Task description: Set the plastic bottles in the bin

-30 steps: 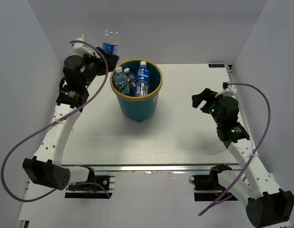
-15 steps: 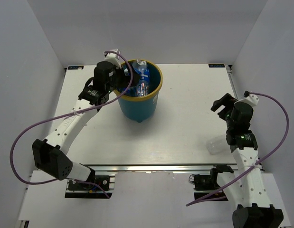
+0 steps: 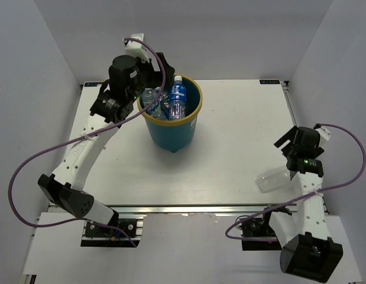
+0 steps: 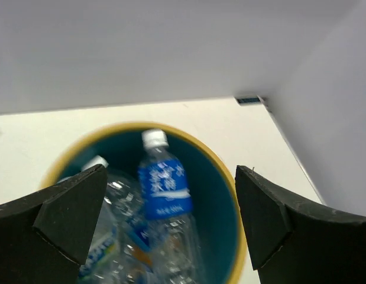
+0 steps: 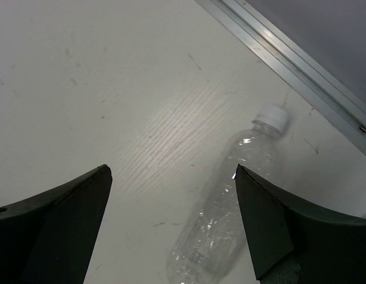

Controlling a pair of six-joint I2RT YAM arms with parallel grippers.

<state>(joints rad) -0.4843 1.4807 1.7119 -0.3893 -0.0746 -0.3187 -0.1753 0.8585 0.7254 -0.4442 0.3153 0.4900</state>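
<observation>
From above, we see the left gripper (image 3: pixel 162 72) hanging over the far-left edge of the round teal plastic bin with a yellow rim (image 3: pixel 171 133). Its jaws are spread wide and empty, and we judge it sits there because that is the spot to let a bottle drop. Below the jaws, several bottles stand in the bin, among them a clear plastic bottle with a blue label and white cap (image 3: pixel 178 97). The right gripper (image 3: pixel 294 144) hovers over the white table (image 3: pixel 230 148), jaws apart and empty. A clear unlabelled plastic bottle with a white cap (image 3: pixel 273 179) lies on its side just below it.

In the left wrist view, the two dark fingers (image 4: pixel 67 216) frame the bin's mouth. The blue-labelled bottle leans between them, well below, touched by neither.

In the right wrist view, the fingers (image 5: pixel 55 207) stand wide. The unlabelled bottle lies flat in the gap, close to the finger at the view's right, not centred. We judge it is the one left to bin, so the jaws must centre over it before closing.
</observation>
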